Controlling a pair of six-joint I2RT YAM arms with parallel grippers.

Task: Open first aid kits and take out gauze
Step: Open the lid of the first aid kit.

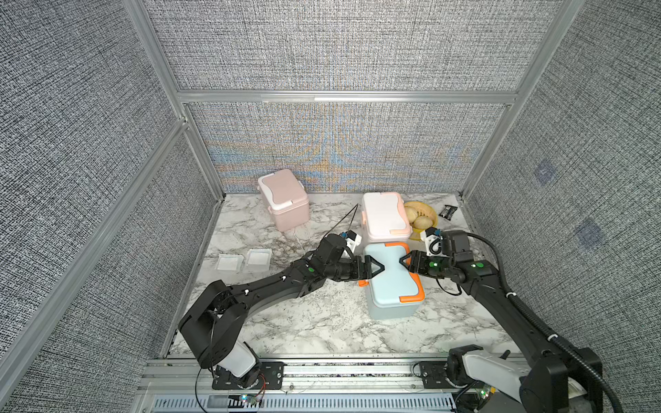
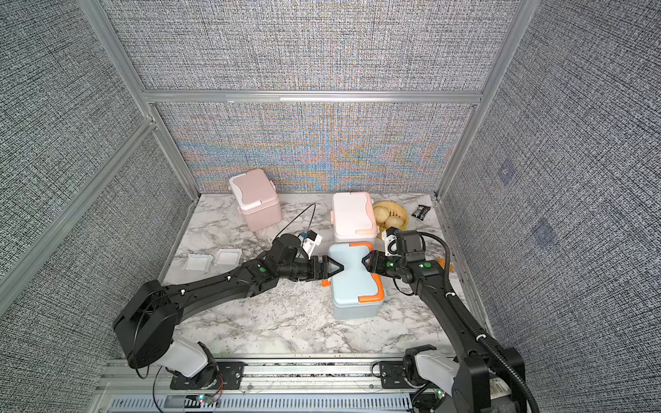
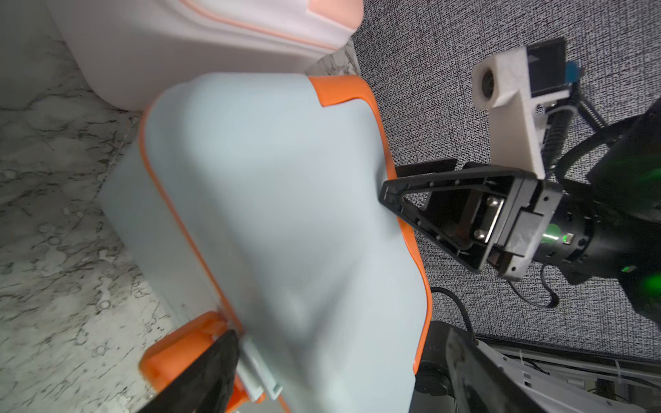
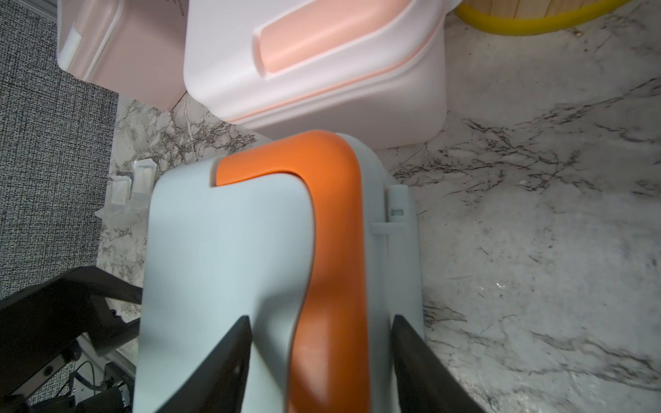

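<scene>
At blue kit [image 1: 391, 286] on grey-walled marble tabletop [image 1: 304, 321]: left gripper [image 1: 380, 267] wide, right gripper [image 1: 403, 260] just over half open

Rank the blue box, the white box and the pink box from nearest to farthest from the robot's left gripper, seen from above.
1. Blue box: the left gripper is right at its lid.
2. White box: just behind the blue one.
3. Pink box: far back, by the wall.

We see smooth, matt plastic on the blue box [image 1: 391, 286] beside the left pincer [image 1: 380, 268]; beneath both, a glossy marble-look tabletop [image 1: 304, 321].
</scene>
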